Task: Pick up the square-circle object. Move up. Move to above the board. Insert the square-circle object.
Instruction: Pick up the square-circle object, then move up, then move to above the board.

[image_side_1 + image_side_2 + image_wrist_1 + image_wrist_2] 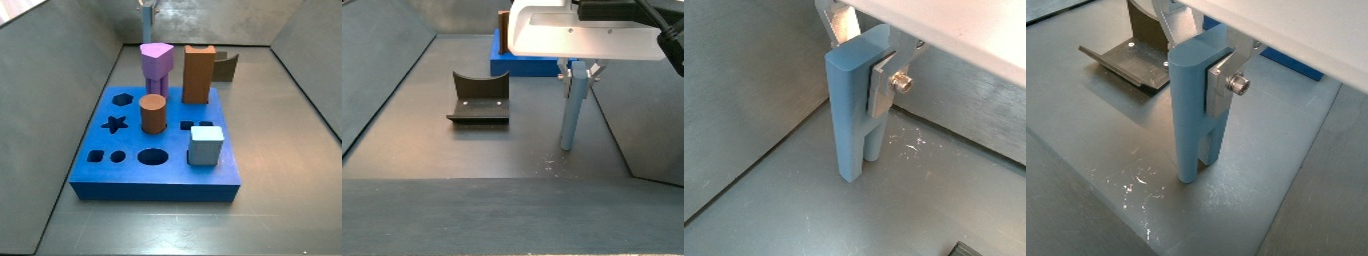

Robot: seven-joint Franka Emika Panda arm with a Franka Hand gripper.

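Wrist views both show the end effector point(1213, 70) clamped on the upper part of the square-circle object point(1197, 110), silver fingers point(882, 85) pressed against its side. Peg is upright, lower end at or just above the grey floor point(778, 215); can't tell if it touches. Fixture point(478, 98) stands on the floor near the peg, to its left in a side view. Board point(160, 150) carries a purple peg point(156, 68), tall brown block point(199, 73), brown cylinder point(154, 113) and pale-blue cube point(205, 144). Peg is well apart from the board.
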